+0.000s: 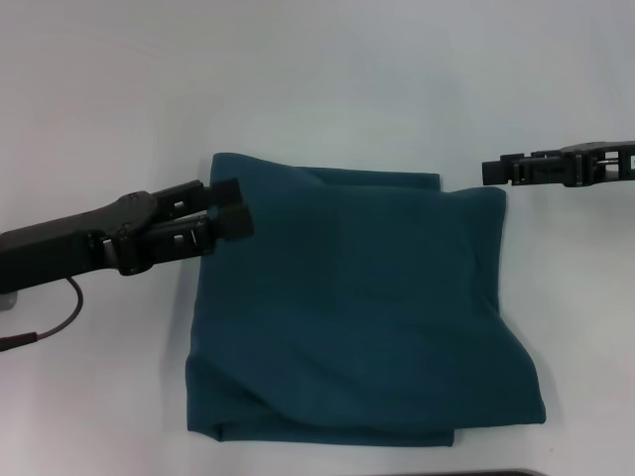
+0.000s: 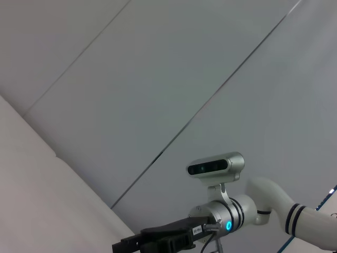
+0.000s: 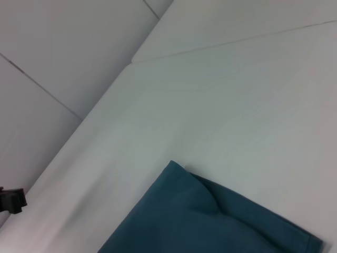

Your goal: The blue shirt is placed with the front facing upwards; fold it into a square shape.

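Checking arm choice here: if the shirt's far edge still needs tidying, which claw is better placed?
Left, probably. The left claw hangs over the blue shirt's far-left corner, while the right claw is off the cloth, beyond its far-right corner.

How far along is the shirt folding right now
Mostly done: the blue shirt lies folded into a rough square on the white table, plain side up. The left gripper sits at its far left corner; the right gripper hovers off the far right corner. Left: tidying uneven near edges.
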Motion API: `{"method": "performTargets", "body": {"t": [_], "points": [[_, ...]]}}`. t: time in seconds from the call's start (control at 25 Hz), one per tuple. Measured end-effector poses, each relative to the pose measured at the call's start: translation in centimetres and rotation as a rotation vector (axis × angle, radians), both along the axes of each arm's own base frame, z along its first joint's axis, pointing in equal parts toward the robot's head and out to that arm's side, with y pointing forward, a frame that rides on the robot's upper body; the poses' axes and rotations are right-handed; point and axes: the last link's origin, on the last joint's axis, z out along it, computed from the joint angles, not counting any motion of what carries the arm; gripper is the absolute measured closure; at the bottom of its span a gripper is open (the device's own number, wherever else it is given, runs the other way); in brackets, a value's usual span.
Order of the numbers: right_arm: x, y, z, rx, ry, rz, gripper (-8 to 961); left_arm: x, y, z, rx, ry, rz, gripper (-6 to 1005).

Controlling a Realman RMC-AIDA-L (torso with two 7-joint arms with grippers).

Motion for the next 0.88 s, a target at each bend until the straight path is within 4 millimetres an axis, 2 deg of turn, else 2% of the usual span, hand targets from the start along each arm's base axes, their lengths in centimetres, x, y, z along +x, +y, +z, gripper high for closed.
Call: {"method": "performTargets", "body": {"t": [0.6, 0.88], "points": [[0.29, -0.79, -0.72, -0.048, -0.013, 0.006, 297, -0.18, -0.14, 0.04, 0.008, 0.005, -0.003, 104], [0.52, -0.20, -0.89, -0.021, -0.029, -0.015, 297, -0.14, -0.15, -0.05, 0.002, 0.009, -0.008, 102]]}}
